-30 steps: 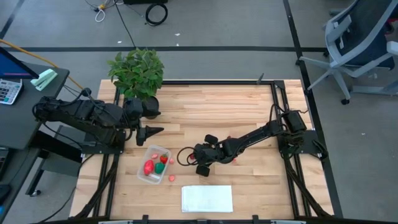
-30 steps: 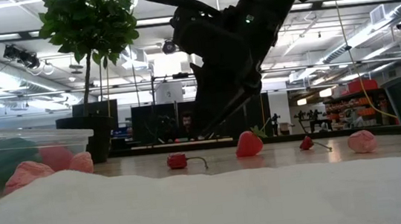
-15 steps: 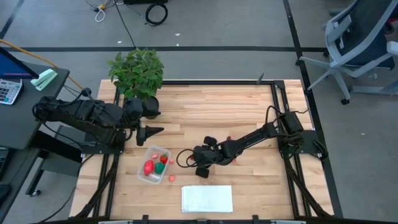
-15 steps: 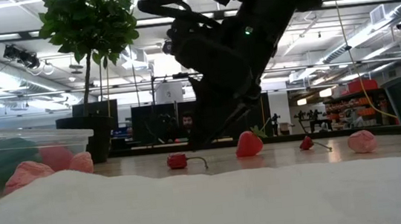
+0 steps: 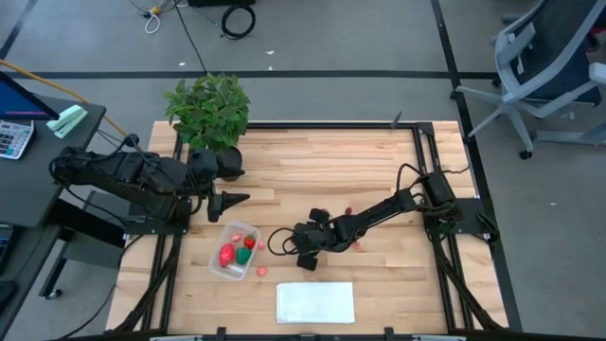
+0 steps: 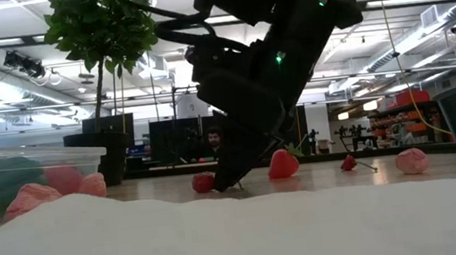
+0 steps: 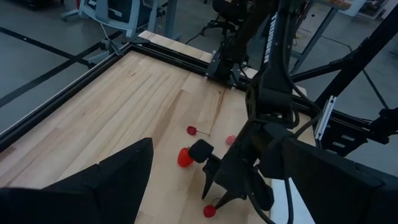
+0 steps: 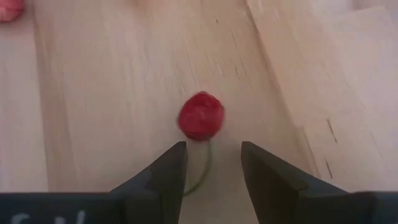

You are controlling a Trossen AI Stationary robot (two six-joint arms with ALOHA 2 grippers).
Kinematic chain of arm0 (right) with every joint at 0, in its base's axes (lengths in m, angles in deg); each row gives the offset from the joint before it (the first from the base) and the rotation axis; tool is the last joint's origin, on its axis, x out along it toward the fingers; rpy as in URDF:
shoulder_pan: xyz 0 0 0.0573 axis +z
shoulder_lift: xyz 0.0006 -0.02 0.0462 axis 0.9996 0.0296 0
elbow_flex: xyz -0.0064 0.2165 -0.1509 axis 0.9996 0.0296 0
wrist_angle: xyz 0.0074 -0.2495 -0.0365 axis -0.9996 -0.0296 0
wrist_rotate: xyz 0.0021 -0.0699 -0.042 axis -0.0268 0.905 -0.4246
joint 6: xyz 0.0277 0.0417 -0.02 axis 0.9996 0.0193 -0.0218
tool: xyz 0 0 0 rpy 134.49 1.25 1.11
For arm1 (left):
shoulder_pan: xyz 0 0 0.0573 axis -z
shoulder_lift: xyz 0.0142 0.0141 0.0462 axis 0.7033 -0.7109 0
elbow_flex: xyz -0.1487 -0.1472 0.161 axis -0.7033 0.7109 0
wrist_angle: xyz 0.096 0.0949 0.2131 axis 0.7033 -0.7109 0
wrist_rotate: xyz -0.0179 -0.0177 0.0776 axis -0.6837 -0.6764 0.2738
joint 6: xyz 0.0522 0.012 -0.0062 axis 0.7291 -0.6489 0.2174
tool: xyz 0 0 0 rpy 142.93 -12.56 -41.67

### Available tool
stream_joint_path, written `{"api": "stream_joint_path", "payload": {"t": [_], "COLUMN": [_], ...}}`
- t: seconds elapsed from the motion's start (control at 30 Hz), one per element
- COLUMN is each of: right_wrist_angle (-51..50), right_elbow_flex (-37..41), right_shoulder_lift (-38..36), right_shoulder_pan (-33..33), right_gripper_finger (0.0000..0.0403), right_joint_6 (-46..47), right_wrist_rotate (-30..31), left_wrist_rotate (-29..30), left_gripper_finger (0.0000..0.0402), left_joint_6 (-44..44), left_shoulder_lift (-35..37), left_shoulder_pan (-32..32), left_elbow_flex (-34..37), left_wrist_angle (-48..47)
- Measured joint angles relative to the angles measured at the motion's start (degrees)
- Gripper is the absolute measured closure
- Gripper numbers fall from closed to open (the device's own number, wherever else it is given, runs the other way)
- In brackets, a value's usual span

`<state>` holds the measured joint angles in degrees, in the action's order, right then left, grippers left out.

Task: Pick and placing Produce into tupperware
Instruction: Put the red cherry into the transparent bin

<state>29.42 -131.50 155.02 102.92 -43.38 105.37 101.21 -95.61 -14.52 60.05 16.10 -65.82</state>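
Observation:
My right gripper [image 8: 211, 155] is open and points down at the table's middle [image 5: 295, 248]. A small red cherry [image 8: 201, 116] lies on the wood just ahead of its fingertips, and the thin dark stem [image 8: 205, 169] runs back into the gap between them. In the low view the cherry [image 6: 203, 182] sits right beside the fingertips. The clear tupperware [image 5: 220, 270] stands to the left and holds red, pink and green produce. My left gripper [image 5: 232, 199] waits open above the table's left side.
More produce lies on the wood: a strawberry [image 6: 283, 163], another stemmed cherry [image 6: 348, 163], a pink piece [image 6: 411, 160], and a red piece [image 5: 262, 272] beside the tub. A flat white sheet [image 5: 314, 303] lies at the near edge. A potted plant [image 5: 208, 109] stands at the far left corner.
My right gripper has come down toward the table and a little toward the left and near side, ending with its fingertips at the cherry. The cherry has stayed where it was.

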Motion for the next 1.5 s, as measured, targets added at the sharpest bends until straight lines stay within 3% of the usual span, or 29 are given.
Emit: {"api": "stream_joint_path", "payload": {"t": [0.13, 0.33, 0.47, 0.77, 1.07, 1.3, 1.5], "right_wrist_angle": [0.1, 2.4, 9.5, 32.6, 34.7, 34.4, 27.7], "right_elbow_flex": [0.0, 0.1, 0.1, -2.5, -10.6, -21.4, -33.7], "right_shoulder_lift": [0.0, -0.3, -1.0, -1.7, 0.2, 10.5, 19.1], "right_shoulder_pan": [-0.2, -0.3, -0.3, -0.8, -1.0, -1.0, -1.2], "right_gripper_finger": [0.027, 0.0388, 0.0385, 0.0398, 0.0399, 0.04, 0.04], "right_joint_6": [-0.6, -4.6, -7.0, -16.2, -22.1, -21.9, -23.5], "right_wrist_rotate": [-0.3, 0.0, -0.6, -9.4, -12.9, -14.3, -14.3], "left_wrist_rotate": [0.0, 0.0, 0.0, 0.1, 0.1, 0.1, 0.1], "left_gripper_finger": [0.0037, 0.0037, 0.0037, 0.0037, 0.0037, 0.0037, 0.0037], "left_joint_6": [0.0, 0.0, 0.1, 0.1, 0.1, 0.1, 0.1], "left_shoulder_lift": [0.0, 0.0, 0.0, 0.0, 0.0, 0.0, 0.0], "left_shoulder_pan": [0.0, 0.0, 0.0, 0.0, -0.1, -0.1, -0.1], "left_elbow_flex": [0.0, 0.0, 0.0, 0.0, 0.0, 0.0, 0.0], "left_wrist_angle": [-0.3, -0.3, -0.3, -0.3, -0.1, 0.7, 0.5]}}
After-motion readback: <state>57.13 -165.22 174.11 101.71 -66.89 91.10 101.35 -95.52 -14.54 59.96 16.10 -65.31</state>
